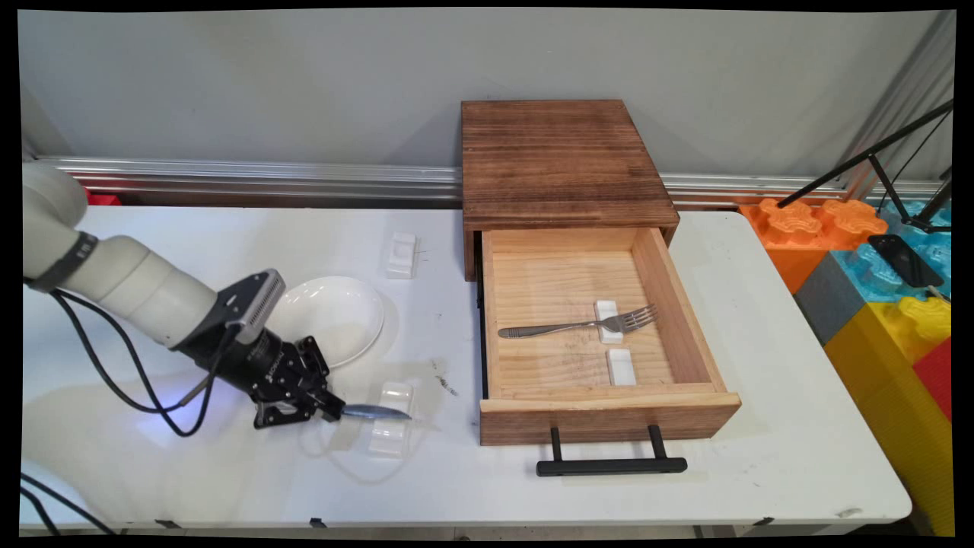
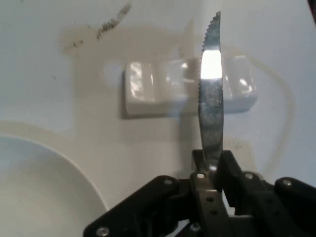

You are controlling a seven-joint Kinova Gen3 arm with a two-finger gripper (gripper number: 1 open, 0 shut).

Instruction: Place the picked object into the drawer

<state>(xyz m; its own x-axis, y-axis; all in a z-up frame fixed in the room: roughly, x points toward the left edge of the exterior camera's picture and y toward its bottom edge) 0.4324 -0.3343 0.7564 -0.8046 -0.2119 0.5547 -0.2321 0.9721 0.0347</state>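
Hand view: the gripper point(image 2: 211, 170) fingers pinch a knife point(image 2: 211, 98), its blade over the white rest point(image 2: 148, 91) on the tabletop point(image 1: 228, 472). Keep the blade level and centred across the rest.

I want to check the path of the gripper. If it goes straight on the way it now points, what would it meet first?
Probably the white rest. The gripper holds a serrated knife pointing across the table toward the open drawer, and the blade lies over that rest. Whether it touches or passes above it, I cannot tell.
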